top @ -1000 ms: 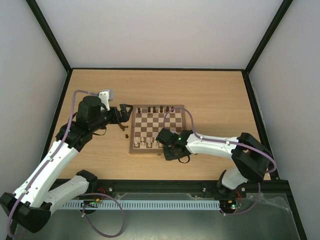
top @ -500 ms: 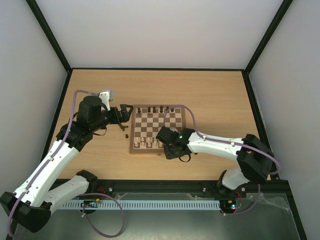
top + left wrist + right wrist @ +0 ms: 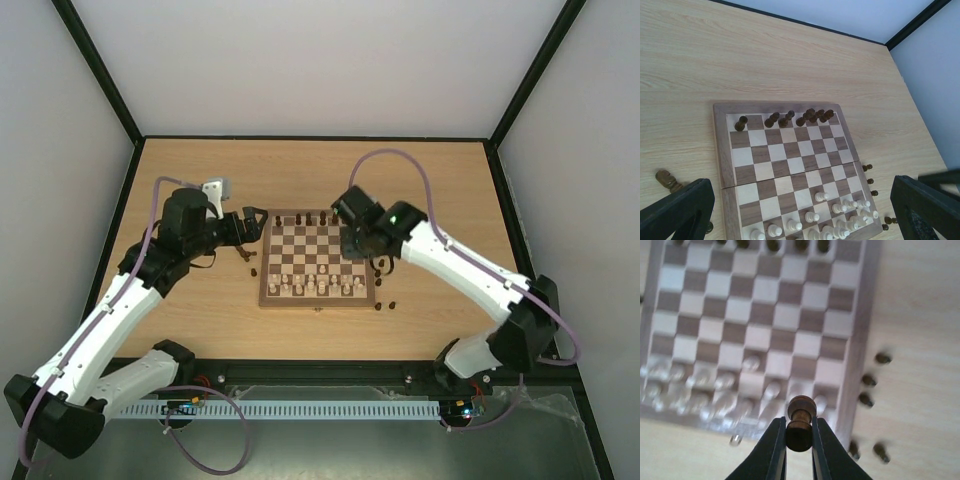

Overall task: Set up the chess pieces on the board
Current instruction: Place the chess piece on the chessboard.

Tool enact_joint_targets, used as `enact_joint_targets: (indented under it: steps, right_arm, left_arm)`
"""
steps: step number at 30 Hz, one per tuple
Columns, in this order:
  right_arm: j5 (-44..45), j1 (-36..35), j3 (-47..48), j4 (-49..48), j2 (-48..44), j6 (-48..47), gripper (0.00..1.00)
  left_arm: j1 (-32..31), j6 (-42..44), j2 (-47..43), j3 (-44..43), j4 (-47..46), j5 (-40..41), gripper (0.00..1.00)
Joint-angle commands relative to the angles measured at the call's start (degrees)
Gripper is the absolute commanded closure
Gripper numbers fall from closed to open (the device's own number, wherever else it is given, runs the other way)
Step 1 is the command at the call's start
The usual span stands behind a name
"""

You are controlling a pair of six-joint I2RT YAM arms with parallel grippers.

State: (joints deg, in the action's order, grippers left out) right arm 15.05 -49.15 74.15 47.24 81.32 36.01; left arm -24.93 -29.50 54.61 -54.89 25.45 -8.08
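On the pale wood table [image 3: 430, 175] (grey walls [image 3: 300, 60] around) sits the board [image 3: 318, 252].

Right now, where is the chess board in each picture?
Top camera: the board sits mid-table between both arms.
Left wrist camera: the board fills the lower middle.
Right wrist camera: the board fills the upper left, above the right gripper pinching a dark piece.
Shared landmark: the row of dark pieces along its far edge.

Light wood worktop [image 3: 440, 180] carries the board [image 3: 264, 272], lying flat near centre. Loose dark chess pieces [image 3: 252, 262] lie on bare wood just beside its left and right edges.
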Motion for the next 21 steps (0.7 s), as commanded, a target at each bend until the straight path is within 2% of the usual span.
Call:
enact_joint_targets:
  steps: [1,6,12,21]
  right_arm:
    - [0.3,8.0,7.1,2.5,6.8,-8.0,0.92]
    - [-1.6,14.1,14.1,1.2,14.7,-11.5,0.92]
    - [-4.2,19.2,17.0,-0.9,23.0,-13.2,0.92]
    - [-8.0,20.7,23.5,-3.2,33.4,-14.3,0.93]
  left_arm:
    - [0.8,1.5,0.9,-1.3,-1.4,-1.2,0.01]
    - [1.5,2.4,1.2,-2.2,-1.2,-1.6,0.01]
    - [2.7,3.0,1.9,-2.2,-1.2,-3.0,0.01]
    - [3.5,3.1,2.2,-1.5,-1.5,-3.5,0.01]
